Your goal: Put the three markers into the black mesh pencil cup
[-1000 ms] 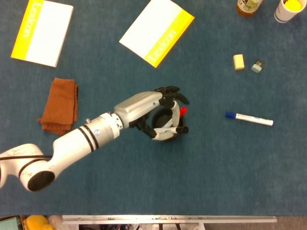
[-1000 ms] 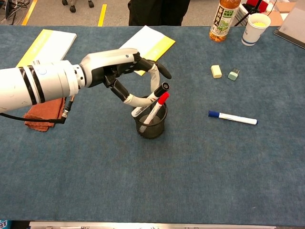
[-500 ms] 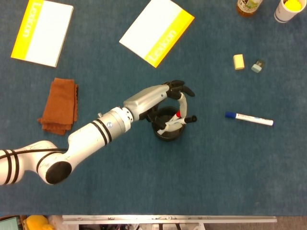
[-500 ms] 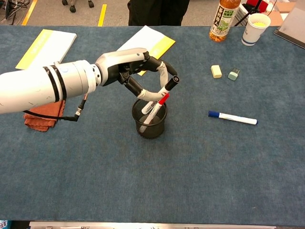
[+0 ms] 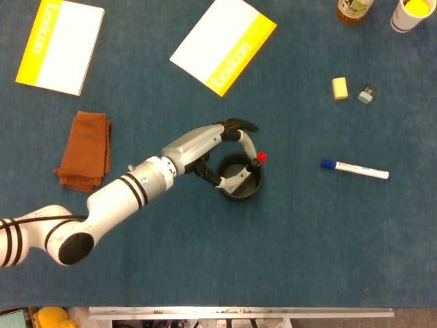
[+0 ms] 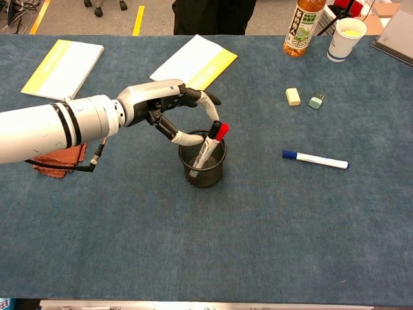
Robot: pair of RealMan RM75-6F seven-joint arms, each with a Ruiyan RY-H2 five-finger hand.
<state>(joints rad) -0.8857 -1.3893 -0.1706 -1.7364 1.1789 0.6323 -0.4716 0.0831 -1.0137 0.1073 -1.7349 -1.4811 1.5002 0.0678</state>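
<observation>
Left hand (image 6: 169,106) hangs just above and left of the black mesh cup (image 6: 203,169), fingers spread and curved over the rim, holding nothing. Two markers stand tilted inside the cup: a red-capped marker (image 6: 220,133) and a black-capped marker (image 6: 213,129), caps side by side above the rim. In the head view the hand (image 5: 217,147) covers the cup's left edge (image 5: 250,192) and the red cap (image 5: 261,158) shows at the right rim. Third marker, the blue-capped one (image 6: 315,159), lies flat on the blue table (image 6: 290,245) well right of the cup, untouched. Right hand not visible in either view. Two yellow-and-white booklets (image 6: 192,63), brown cloth (image 5: 85,151), two erasers (image 6: 293,97), bottle (image 6: 304,27) and paper cup (image 6: 347,30) sit toward the far edge.
</observation>
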